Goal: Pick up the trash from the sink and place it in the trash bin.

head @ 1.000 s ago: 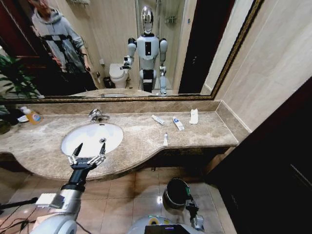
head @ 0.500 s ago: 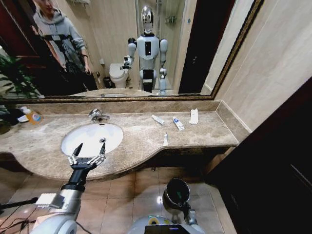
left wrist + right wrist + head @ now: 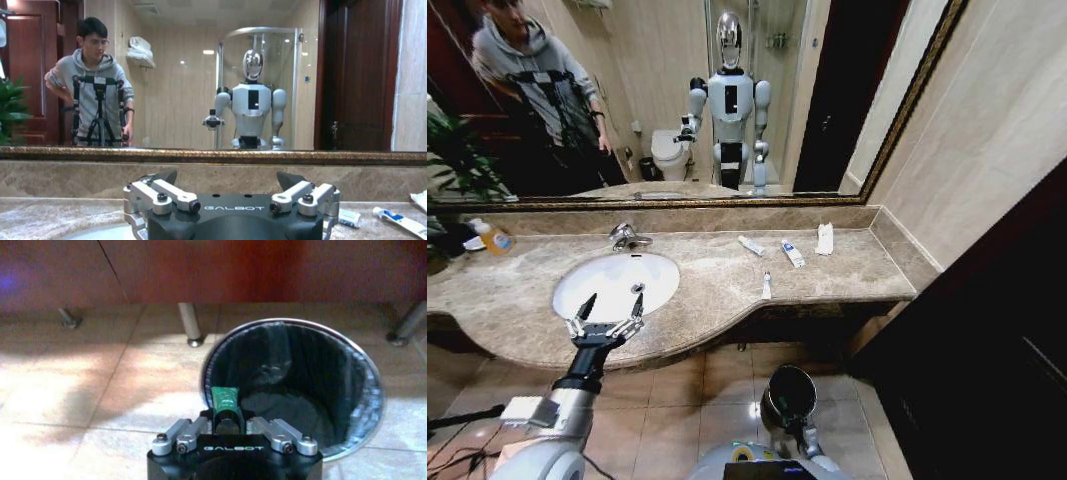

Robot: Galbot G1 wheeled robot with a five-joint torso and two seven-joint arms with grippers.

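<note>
My right gripper (image 3: 225,416) is shut on a green-black piece of trash (image 3: 223,399), held low by the near rim of the black trash bin (image 3: 297,390). In the head view the bin (image 3: 789,393) stands on the floor below the counter, with my right arm beside it. My left gripper (image 3: 605,320) hovers open and holds nothing, over the front rim of the white sink (image 3: 617,280). On the countertop right of the sink lie two white tubes (image 3: 750,245) (image 3: 793,253), a flat white wrapper (image 3: 825,238) and a thin white stick (image 3: 766,286).
A chrome faucet (image 3: 627,237) stands behind the basin and an orange-yellow bottle (image 3: 493,238) sits at the far left by a plant. A mirror runs along the wall. Cabinet legs (image 3: 191,325) rise behind the bin, and tiled floor lies to its left.
My right arm has sunk lower and nearer the robot beside the bin. The left gripper has stayed put over the sink's front rim.
</note>
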